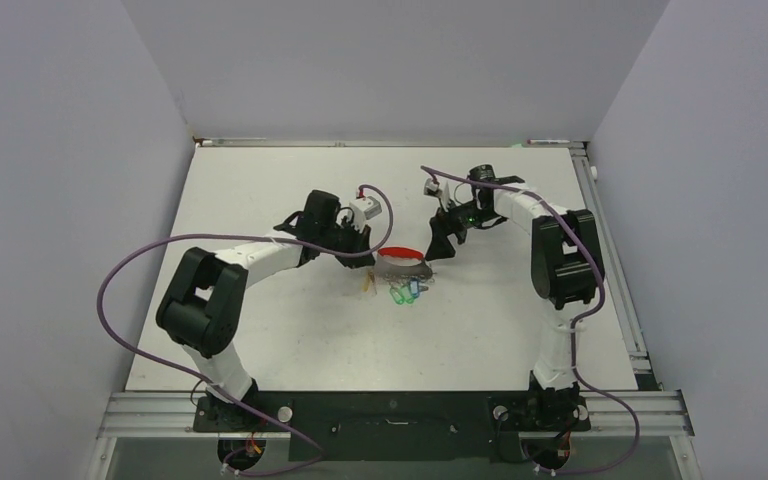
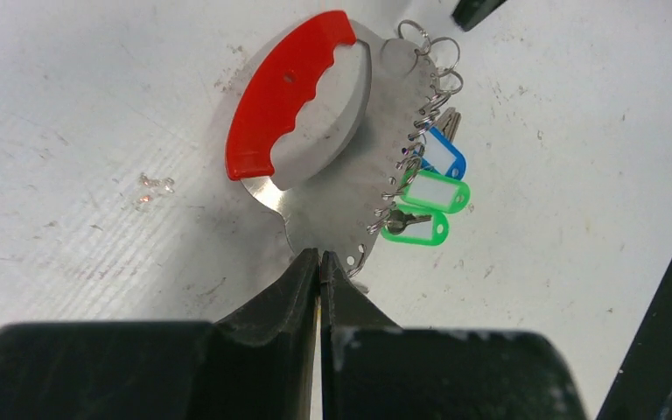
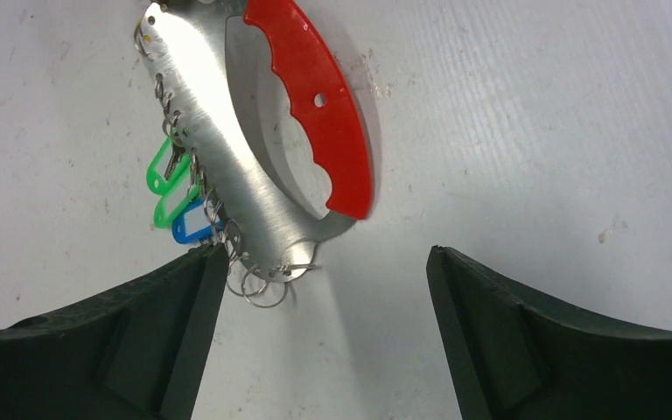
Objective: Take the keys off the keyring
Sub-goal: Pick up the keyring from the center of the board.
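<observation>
The keyring (image 1: 400,264) is a flat silver plate (image 2: 341,184) with a red curved strap (image 2: 284,87) and small wire rings along its toothed edge. Keys with green tags (image 2: 433,194) and a blue tag (image 2: 444,157) hang from that edge, seen also in the right wrist view (image 3: 166,179). A yellow tag (image 1: 366,287) hangs from the plate's left end. My left gripper (image 2: 319,255) is shut on the plate's edge. My right gripper (image 3: 324,249) is open at the plate's other end, its left fingertip (image 3: 201,271) by the blue tag.
The white table (image 1: 290,330) has a raised rail (image 1: 610,250) along its right side and grey walls around it. Purple cables loop over both arms. Several empty wire rings (image 3: 262,284) hang at the plate's end nearest the right gripper.
</observation>
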Robot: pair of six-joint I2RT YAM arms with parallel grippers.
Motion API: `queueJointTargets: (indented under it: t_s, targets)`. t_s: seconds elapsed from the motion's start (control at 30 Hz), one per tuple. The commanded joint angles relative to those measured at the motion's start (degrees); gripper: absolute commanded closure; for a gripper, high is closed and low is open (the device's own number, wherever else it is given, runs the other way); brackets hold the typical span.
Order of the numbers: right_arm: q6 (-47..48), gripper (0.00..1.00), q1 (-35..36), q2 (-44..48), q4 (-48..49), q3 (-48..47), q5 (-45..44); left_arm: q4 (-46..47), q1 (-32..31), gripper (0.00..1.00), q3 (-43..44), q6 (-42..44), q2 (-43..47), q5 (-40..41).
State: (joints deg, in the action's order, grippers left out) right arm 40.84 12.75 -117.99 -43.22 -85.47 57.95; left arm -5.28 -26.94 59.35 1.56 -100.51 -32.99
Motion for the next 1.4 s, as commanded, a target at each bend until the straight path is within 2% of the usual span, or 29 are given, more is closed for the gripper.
queueJointTargets:
  t_s: [0.0, 0.07, 0.3, 0.63, 0.83, 0.93, 1.13, 1.37]
  targets:
    - [-1.53, 0.15, 3.23, -1.64, 7.4, -2.68, 2.07, 3.96, -0.61, 1.0, -0.24, 6.95, 4.94, 0.73]
    - [-2.61, 0.2, 4.6, -2.67, 9.39, -2.96, 1.47, 3.88, -0.75, 1.0, -0.18, 8.06, 5.3, 0.8]
    - [-3.53, 0.27, 7.89, -6.98, 12.25, -5.18, 1.47, 4.07, -1.01, 1.0, -0.9, 10.23, 6.34, 1.11]
    - [-1.89, 0.39, 10.17, -7.69, 17.25, -1.71, -2.84, 4.42, -0.84, 1.0, -2.18, 10.4, 7.42, 0.26]
    - [-0.31, 0.45, 7.79, -9.58, 13.06, -5.61, 0.9, 4.4, -0.6, 1.0, -2.7, 10.91, 7.91, -0.59]
    - [0.81, 0.46, 7.91, -9.76, 11.65, -5.95, -0.61, 4.4, -0.19, 1.0, -2.84, 10.72, 8.05, -0.47]
    - [2.46, 0.48, 11.73, -8.17, 12.64, -3.36, -6.34, 6.74, 0.52, 1.0, -1.71, 6.37, 7.73, -2.21]
    - [2.28, 0.68, 12.47, -5.8, 14.5, -2.1, -9.53, 8.93, 4.29, 1.0, -2.0, -3.45, 8.18, -7.11]
